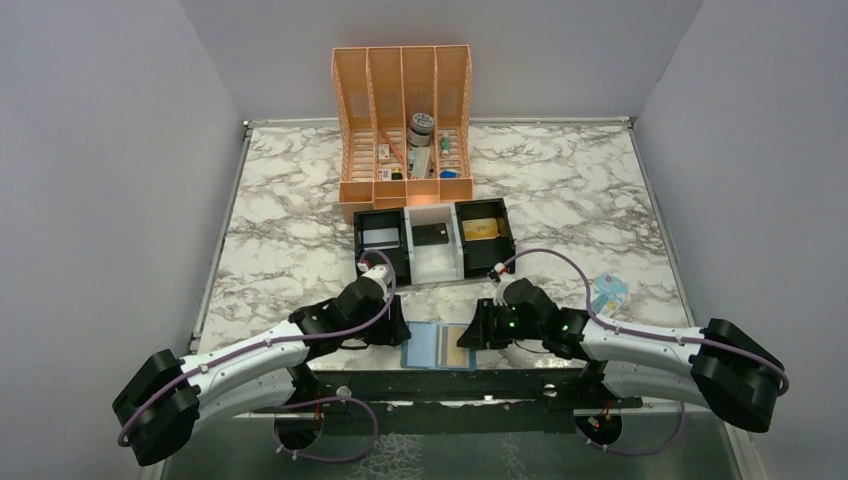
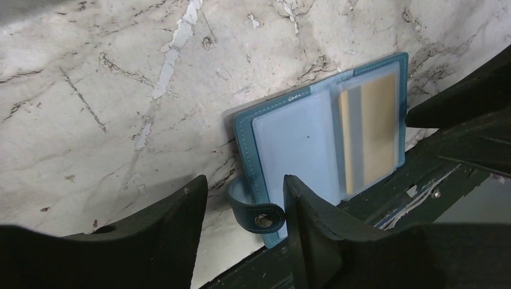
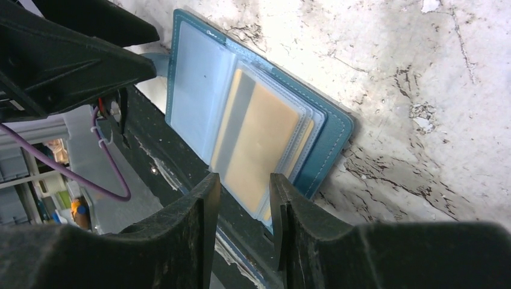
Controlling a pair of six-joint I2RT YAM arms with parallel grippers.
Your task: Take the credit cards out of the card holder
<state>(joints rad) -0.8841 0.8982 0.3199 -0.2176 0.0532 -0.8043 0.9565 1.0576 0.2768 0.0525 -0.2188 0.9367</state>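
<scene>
Card holder [image 1: 438, 346] at table [image 1: 560, 200] edge, left hand [image 2: 245, 183], right hand [image 3: 244, 180] flanking

Left arm [image 1: 235, 362] and right arm [image 1: 640, 345]: white link shells are seen between bulky matte-black joint housings, the biggest at lower left and lower right of the top view. A thin purple cable [image 1: 545, 251] is routed along each arm and looped near the wrist. More purple loops are seen at the bottom edge. Small green lights [image 1: 513, 323] are lit on the right arm's black wrist. Left gripper [image 2: 246, 180] and right gripper [image 3: 244, 180]: fingers [image 2: 175, 235] are black, wedge-shaped and finely textured. A white zip tie [image 3: 99, 141] is seen on purple cable at the left of the right wrist view.
</scene>
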